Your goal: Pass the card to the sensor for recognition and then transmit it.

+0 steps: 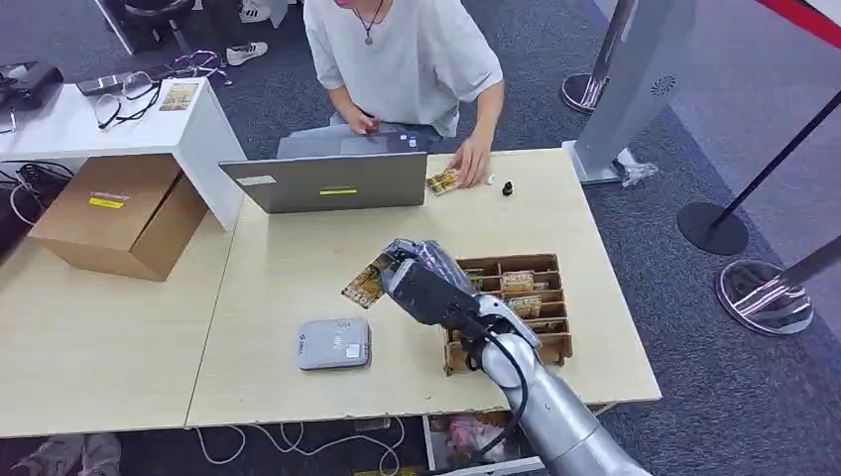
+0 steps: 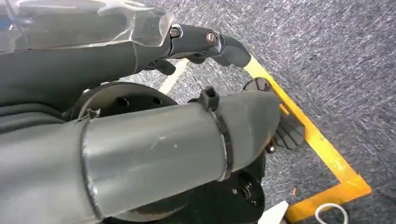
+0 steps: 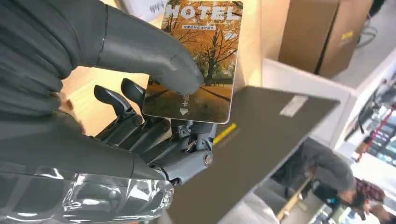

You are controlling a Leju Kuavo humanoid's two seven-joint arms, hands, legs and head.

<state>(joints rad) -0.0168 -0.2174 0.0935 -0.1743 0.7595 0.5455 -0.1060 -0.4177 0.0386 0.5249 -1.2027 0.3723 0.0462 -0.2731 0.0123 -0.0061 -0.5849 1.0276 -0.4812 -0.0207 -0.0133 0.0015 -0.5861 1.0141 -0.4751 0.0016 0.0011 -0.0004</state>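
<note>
Right hand [image 3: 116, 107] fingers [image 3: 140, 126] and thumb pinch the card [image 3: 196, 60]; left hand's [image 2: 219, 42] grip unclear.

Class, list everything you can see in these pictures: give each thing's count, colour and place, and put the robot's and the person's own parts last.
Autumn-print hotel card: one, orange, held above the table.
Flat grey card sensor: one, on the wooden table, near edge.
Brown slotted card box: one, holds cards, table's right.
Grey laptop: one, far edge.
Second printed card: one, by the person's hand.
Cardboard carton: one, brown, left.
White desk: one, far left.
Yellow floor tape: on grey carpet.
Right hand: pinches the card.
Left hand: over the floor.
</note>
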